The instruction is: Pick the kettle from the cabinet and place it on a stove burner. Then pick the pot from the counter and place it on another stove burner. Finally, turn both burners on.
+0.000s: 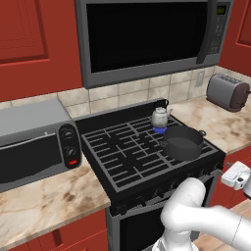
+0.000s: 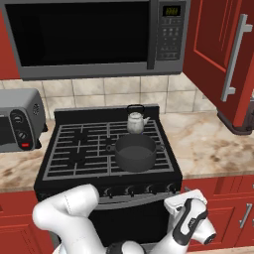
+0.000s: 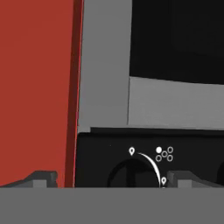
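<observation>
Stove and bench carrying the kitchenware

The black gas stove (image 1: pixel 127 162) is carrying the kettle (image 1: pixel 160 116) on its back right burner, where a blue flame is showing under it, and the dark pot (image 1: pixel 183 142) is sitting on the front right grate just before it. The marbled bench (image 1: pixel 44 206) is bearing a grey toaster oven (image 1: pixel 34 142) left of the stove, while a chrome toaster (image 1: pixel 226 92) is standing on the bench at the right, well apart from the stove.
</observation>
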